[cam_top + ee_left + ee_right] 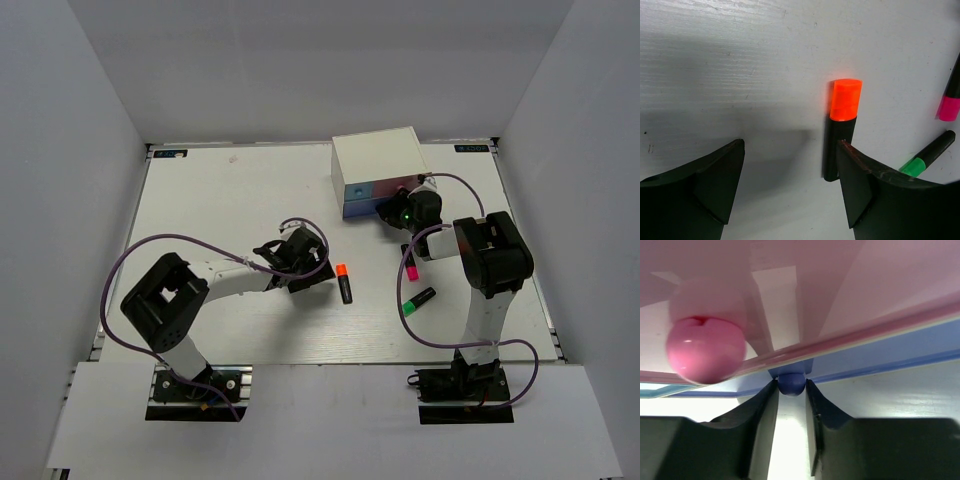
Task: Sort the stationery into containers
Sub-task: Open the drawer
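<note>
Blue knob [791, 384] on white box [380, 160] is pinched tight in R claw [791, 395]: pull drawer [890, 347] straight back, level, no twist. L claw [790, 150] hangs spread over orange highlighter [842, 120], lying on worktop [740, 60].

Highlighters: three, all black-bodied. That is one orange-capped highlighter [343, 282], one pink-capped highlighter [411, 266] and one green-capped highlighter [419, 299].

Drawer box [378, 160] — one, white, toward the far right corner.

Drawer fronts seen: three, one blue front [356, 192], one light-blue front and one pink front [385, 188].

Knobs — three: one pink knob [705, 347], one light-blue knob, one blue knob [791, 383].

Arms: two, one left arm [215, 280] and one right arm [490, 260].
</note>
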Controlling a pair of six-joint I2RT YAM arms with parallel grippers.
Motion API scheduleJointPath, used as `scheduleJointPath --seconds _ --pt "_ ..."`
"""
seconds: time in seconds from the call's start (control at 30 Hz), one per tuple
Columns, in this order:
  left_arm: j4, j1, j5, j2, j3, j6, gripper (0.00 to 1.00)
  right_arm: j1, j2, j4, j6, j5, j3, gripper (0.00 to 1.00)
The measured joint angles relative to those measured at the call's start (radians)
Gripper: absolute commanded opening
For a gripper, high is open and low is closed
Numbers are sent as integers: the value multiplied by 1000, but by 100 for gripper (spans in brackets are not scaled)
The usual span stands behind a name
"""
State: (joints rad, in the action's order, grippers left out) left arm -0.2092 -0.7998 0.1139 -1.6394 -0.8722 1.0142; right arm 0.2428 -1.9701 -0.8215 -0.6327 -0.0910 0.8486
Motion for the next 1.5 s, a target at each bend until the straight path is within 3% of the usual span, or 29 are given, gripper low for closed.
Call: scheduleJointPath --seconds 0.27,0.53,1.0,1.07,1.1,1.17,1.2,1.23,1.27,1.5 --pt "-1 0 0 -1 -2 -4 84 0 0 -8 51 -27 0 16" --pt "0 0 0 -5 -6 -4 84 -2 19 -47 98 -64 -50 13" --pt "0 0 0 -5 -6 -5 84 -6 215 -60 120 -113 -279 10" --pt "0 -1 0 -5 -9 -5 87 -6 246 -61 120 -115 -315 14" --pt "-1 -1 0 -5 -13 -5 87 -6 261 -62 120 -116 -335 31" --pt "0 -1 -1 -7 -27 -4 87 -6 286 -61 120 -123 -370 54" --pt "1 -1 -3 -9 -37 -4 88 -6 295 -60 123 -129 -380 76" --pt "1 -1 -4 -12 -46 -4 88 -5 303 -61 126 -134 -386 85" --pt "1 -1 -8 -15 -56 -5 88 -5 309 -61 135 -139 -388 90" --pt "-2 -13 -21 -89 -151 -18 88 -6 367 -63 192 -201 -389 90"
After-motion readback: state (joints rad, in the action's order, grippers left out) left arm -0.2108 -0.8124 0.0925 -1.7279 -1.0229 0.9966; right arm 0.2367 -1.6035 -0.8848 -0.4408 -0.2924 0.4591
